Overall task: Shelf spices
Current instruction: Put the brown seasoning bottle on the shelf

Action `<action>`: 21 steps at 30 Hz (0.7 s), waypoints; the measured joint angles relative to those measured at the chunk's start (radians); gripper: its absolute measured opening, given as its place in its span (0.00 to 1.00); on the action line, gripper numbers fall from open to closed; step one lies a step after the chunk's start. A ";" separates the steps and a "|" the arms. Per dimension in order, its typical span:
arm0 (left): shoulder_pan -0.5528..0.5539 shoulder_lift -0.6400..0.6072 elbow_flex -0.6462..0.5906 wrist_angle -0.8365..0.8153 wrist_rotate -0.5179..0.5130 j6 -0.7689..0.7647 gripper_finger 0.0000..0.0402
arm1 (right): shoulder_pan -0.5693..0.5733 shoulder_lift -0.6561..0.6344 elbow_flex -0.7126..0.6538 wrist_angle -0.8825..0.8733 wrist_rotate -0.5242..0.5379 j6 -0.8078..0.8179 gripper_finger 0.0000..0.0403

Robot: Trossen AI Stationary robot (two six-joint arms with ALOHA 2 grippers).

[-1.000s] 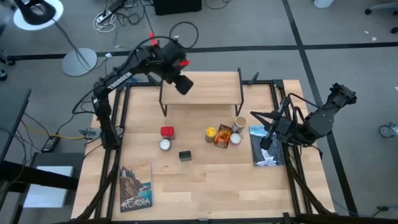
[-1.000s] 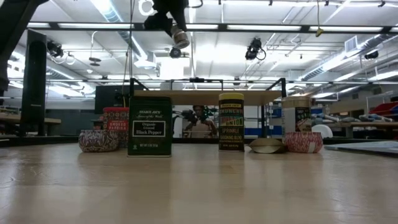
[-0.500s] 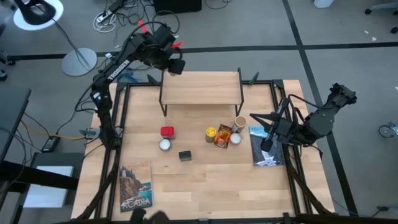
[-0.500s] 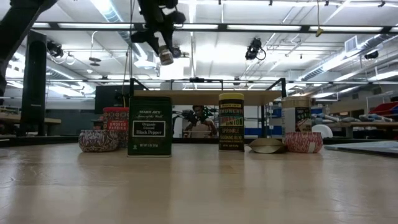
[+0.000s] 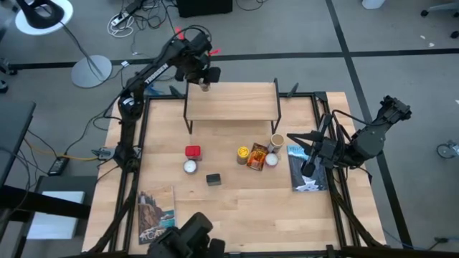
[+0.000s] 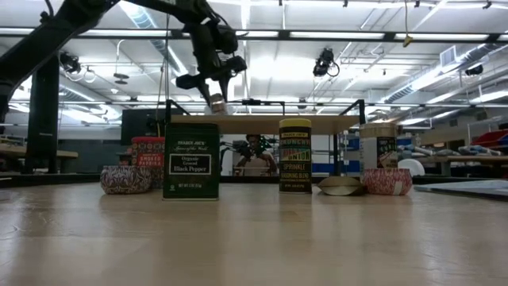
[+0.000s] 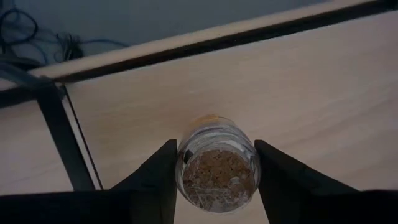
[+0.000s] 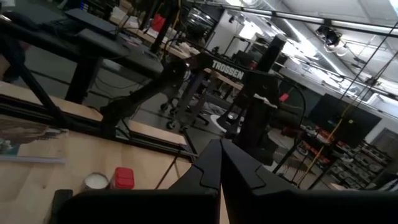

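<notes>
The left gripper [image 5: 205, 86] has come down from up high to the back left corner of the shelf [image 5: 237, 106]. Its jaws squeeze a small jar [image 7: 217, 169] just above the plank. The right gripper [image 5: 295, 139] waits by the counter's right edge, jaws closed and empty.

One shelf [image 5: 232, 101]. Two books [image 5: 156, 213] [image 5: 304, 170]. Two tins [image 5: 193, 151] [image 5: 213, 179]. Two white discs [image 5: 190, 166] [image 5: 272, 160]. Three jars [image 5: 243, 154] [image 5: 277, 141] [image 7: 217, 168]. One orange packet [image 5: 257, 157].
</notes>
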 joint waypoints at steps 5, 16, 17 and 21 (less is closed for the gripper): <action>0.009 0.010 0.000 -0.030 -0.052 -0.025 0.42 | 0.000 0.000 0.000 0.000 0.000 -0.016 0.01; 0.013 0.018 0.000 -0.096 -0.148 -0.034 0.42 | 0.000 0.000 0.000 -0.001 0.000 -0.025 0.01; 0.013 0.018 0.000 -0.096 -0.155 -0.034 0.42 | 0.000 0.000 0.000 -0.001 0.000 -0.025 0.01; 0.013 0.024 0.000 -0.097 -0.192 -0.034 0.42 | 0.000 0.000 0.000 0.000 -0.001 -0.026 0.00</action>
